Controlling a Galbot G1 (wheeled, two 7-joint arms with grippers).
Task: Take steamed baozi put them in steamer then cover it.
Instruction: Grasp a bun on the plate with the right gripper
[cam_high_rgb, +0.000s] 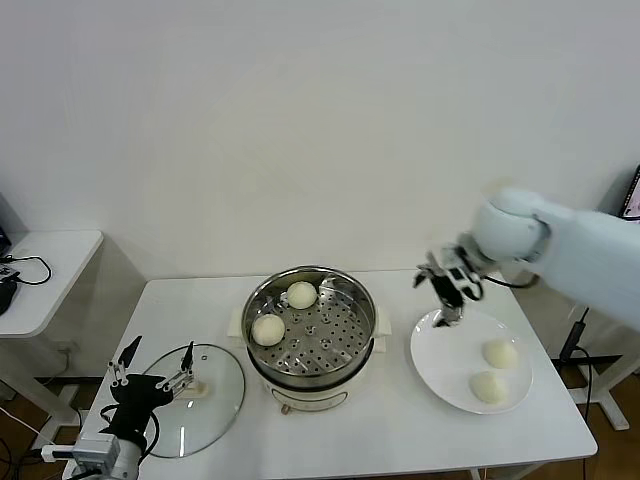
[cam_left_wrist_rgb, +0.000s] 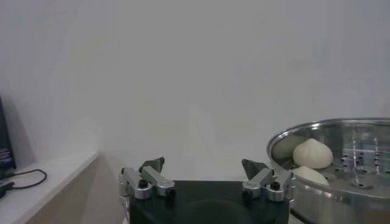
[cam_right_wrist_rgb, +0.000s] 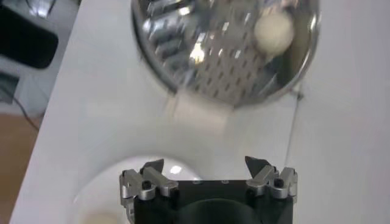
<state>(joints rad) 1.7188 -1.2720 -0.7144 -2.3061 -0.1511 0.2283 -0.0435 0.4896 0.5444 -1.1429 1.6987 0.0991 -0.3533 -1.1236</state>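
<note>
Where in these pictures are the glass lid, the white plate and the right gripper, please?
Glass lid (cam_high_rgb: 215, 395): head view, on the clear glass beside its handle.
White plate (cam_high_rgb: 440, 355): head view, on a bare part near its left rim.
Right gripper (cam_high_rgb: 447, 296): head view, midway between its open fingertips, above the plate's edge.

Illumination is bright, even and diffuse across the head view, with only soft, short shadows on the desk (cam_high_rgb: 400, 420) beneath the steamer (cam_high_rgb: 311, 340) and plate (cam_high_rgb: 440, 375). The right arm (cam_high_rgb: 560, 245) shows motion blur in the head view, and the right wrist view is smeared behind the sharp gripper fingers. Specular glare marks the steamer's perforated tray (cam_right_wrist_rgb: 201, 52); the left wrist view is dimmer and soft.
</note>
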